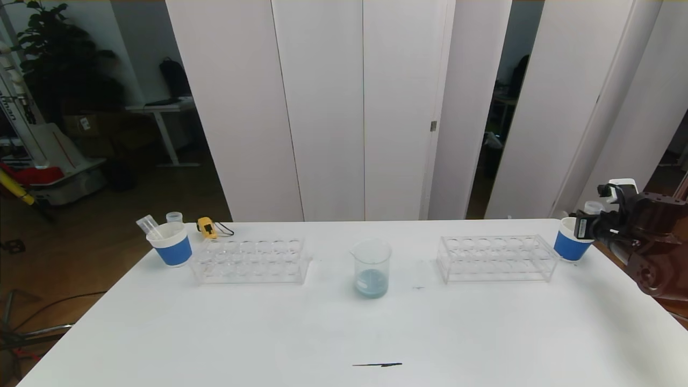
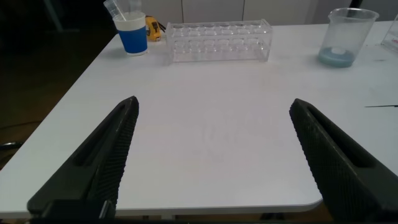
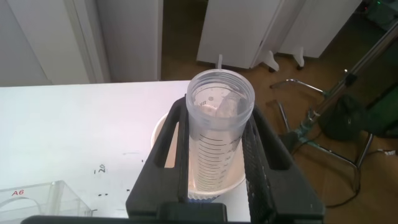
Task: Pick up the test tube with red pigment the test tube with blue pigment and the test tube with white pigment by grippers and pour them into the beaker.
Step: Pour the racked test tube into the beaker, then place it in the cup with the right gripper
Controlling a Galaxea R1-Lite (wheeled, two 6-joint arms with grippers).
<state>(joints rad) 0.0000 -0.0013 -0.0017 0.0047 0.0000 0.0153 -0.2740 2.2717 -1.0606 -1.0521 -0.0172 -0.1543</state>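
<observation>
"A6" in red on the clear rack point(image 3: 37, 199) corner, tube point(image 3: 219, 134) graduation marks unreadable

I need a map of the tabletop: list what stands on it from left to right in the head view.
Left paper cup → yellow tool → left rack → beaker → right rack → right paper cup, with the right claw at it.

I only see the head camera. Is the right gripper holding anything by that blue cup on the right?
Observer: Yes. The right wrist view shows the right gripper with its fingers shut on a clear tube with printed marks, upright over the paper cup.
Operator: Is there paint in it?
Observer: I see no coloured liquid inside it.
Operator: Where is the left gripper? I can't find it.
Observer: The left gripper hovers open over the near part of the white table, holding nothing.
</observation>
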